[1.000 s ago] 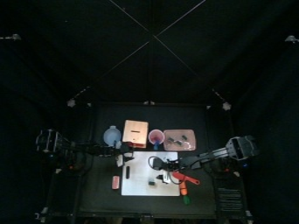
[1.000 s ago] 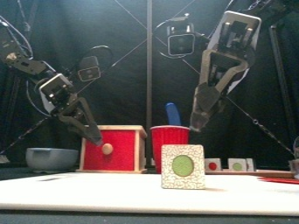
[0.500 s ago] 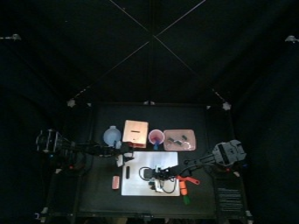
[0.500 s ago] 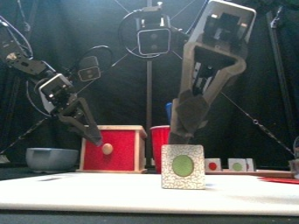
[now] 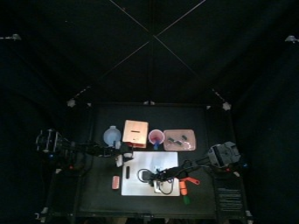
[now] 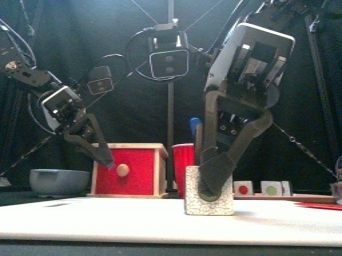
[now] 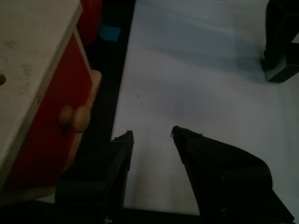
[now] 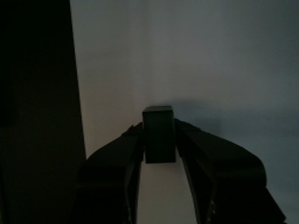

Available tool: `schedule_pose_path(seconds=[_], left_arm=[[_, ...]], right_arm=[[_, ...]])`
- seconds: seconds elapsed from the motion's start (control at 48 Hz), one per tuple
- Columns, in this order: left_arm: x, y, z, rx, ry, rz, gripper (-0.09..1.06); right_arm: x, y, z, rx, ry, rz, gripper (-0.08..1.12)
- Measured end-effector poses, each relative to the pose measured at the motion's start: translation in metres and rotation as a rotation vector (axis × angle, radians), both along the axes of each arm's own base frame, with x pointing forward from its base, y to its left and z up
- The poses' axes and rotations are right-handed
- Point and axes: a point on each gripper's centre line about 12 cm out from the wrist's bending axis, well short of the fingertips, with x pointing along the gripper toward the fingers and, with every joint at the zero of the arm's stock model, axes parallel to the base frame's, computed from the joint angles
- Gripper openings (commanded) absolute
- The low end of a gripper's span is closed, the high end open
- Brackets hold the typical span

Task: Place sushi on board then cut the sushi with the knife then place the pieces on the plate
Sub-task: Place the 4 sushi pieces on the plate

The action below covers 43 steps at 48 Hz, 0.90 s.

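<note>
Watching the right claw (image 6: 205, 184) first: it is down low over the white cutting board (image 6: 80, 222), and my wrist camera shows its two jaws closed in on a sushi piece (image 8: 159, 136), one tip against each side of the block as far as I can tell. From the front the sushi piece stands upright on the board, its speckled pale face toward me, with the right arm leaning in from above and partly covering it. From high above I can only say the right arm reaches across to the middle of the board; the block itself is too small to pick out there. Over on the other side, the left claw (image 7: 152, 132) hangs in the air with a clear gap between its jaws and nothing in it, just above the board's left edge and beside the wooden box (image 6: 130, 168) with its red drawer front. Behind the board I see the red cup (image 6: 191, 160) with the blue knife (image 6: 197, 127) standing in it, the blue-grey bowl (image 6: 59, 181) far left on the counter (image 5: 100, 198), and the pink tray (image 5: 179, 138) at the back right.
</note>
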Motion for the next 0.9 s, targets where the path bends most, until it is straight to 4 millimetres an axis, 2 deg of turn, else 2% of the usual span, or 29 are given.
schedule_pose_path(seconds=[0.104,0.188,0.438,0.521,0.667,0.771,0.896], left_arm=[[0.000,0.000,0.000,0.000,0.000,0.000,0.80],[0.000,0.000,0.000,0.000,-0.002,0.000,0.80],[0.000,0.000,0.000,0.000,0.000,-0.002,0.80],[0.000,0.000,0.000,0.000,-0.002,0.000,0.80],[-0.001,-0.001,0.000,0.000,0.002,-0.002,0.80],[-0.001,0.000,0.000,-0.001,0.001,0.001,0.80],[-0.001,0.000,0.000,0.001,0.002,0.001,0.80]], right_arm=[[-0.007,-0.010,0.006,-0.006,0.025,-0.019,0.62],[-0.018,-0.024,0.018,-0.009,0.043,-0.044,0.62],[-0.073,-0.085,0.052,-0.004,0.047,-0.186,0.62],[-0.096,-0.109,0.054,0.000,0.053,-0.263,0.62],[-0.146,-0.152,0.044,-0.005,0.097,-0.412,0.63],[-0.174,-0.171,0.035,0.001,0.129,-0.509,0.63],[-0.197,-0.188,0.033,0.002,0.129,-0.601,0.63]])
